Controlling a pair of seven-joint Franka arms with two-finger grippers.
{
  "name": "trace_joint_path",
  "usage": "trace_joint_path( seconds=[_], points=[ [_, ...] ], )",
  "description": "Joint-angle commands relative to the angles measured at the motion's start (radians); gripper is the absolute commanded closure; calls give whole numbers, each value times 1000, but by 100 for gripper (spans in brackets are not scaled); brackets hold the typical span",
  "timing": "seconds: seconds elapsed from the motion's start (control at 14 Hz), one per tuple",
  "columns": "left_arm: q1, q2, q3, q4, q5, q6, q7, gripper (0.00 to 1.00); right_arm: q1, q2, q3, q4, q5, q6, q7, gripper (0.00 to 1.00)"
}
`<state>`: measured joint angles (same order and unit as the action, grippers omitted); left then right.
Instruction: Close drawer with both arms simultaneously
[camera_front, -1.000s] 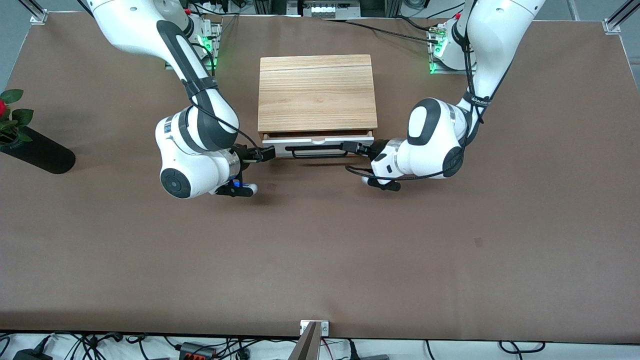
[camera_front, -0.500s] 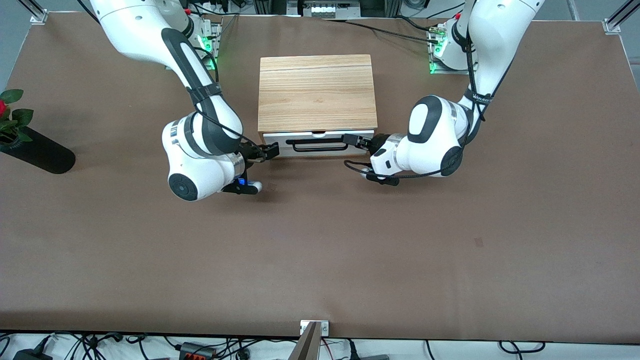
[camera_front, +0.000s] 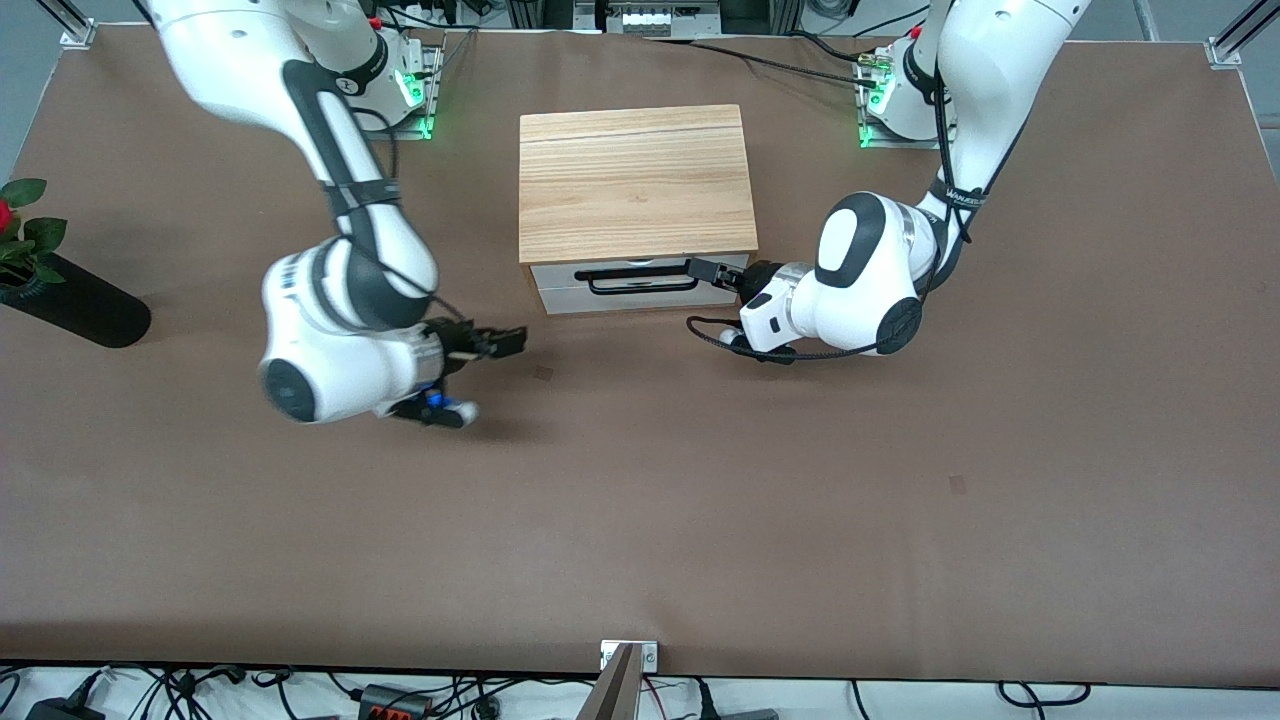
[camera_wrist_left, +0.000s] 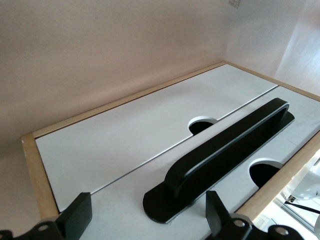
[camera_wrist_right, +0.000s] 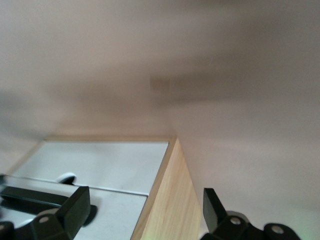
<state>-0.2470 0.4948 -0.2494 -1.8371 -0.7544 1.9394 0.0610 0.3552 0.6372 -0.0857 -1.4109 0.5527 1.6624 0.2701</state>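
Drawer (camera_front: 640, 285) now sits flush in the wooden box (camera_front: 636, 180) mid-desk, so closing looks done. Right gripper (camera_front: 505, 342) has backed off over bare desk (camera_front: 640, 500), fingers spread; left gripper (camera_front: 705, 270) remains at the front panel, fingers spread, empty.

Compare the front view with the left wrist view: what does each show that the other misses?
Only the front view shows the light-wood box top, the right gripper open over bare table away from the box, and a black vase at the right arm's end. Only the left wrist view shows the round notches in the panel edges. Both show the drawer shut flush, its black handle, and the open left gripper at the handle's end.
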Motion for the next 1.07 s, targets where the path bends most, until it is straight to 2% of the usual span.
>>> trace_joint_path(
  seconds=[0.0, 0.14, 0.36, 0.5, 0.64, 0.71, 0.86, 1.0],
  points=[
    [5, -30, 7, 30, 21, -66, 2, 0, -30, 15, -14, 87, 4, -16, 14, 0],
    [20, -30, 9, 114, 146, -101, -1, 0, -28, 13, -81, 127, 1, -15, 18, 0],
    [84, -30, 15, 263, 347, -204, -1, 0, -28, 4, -227, 225, -106, -27, 15, 0],
    [110, -32, 15, 390, 555, -319, -1, 0, -30, 2, -368, 283, -138, -29, 8, 0],
    [136, -38, 15, 479, 738, -396, 5, 0, -33, 1, -521, 288, -131, -26, -6, 0],
    [161, -42, 15, 525, 810, -410, 8, 0, -59, -8, -554, 291, -128, -26, -6, 0],
    [176, -41, 15, 616, 923, -430, 7, 0, -94, -37, -552, 291, -132, -30, -5, 0],
    [233, -44, 9, 705, 935, -436, 5, 0, -96, -65, -554, 291, -140, -50, -3, 0]
  ],
)
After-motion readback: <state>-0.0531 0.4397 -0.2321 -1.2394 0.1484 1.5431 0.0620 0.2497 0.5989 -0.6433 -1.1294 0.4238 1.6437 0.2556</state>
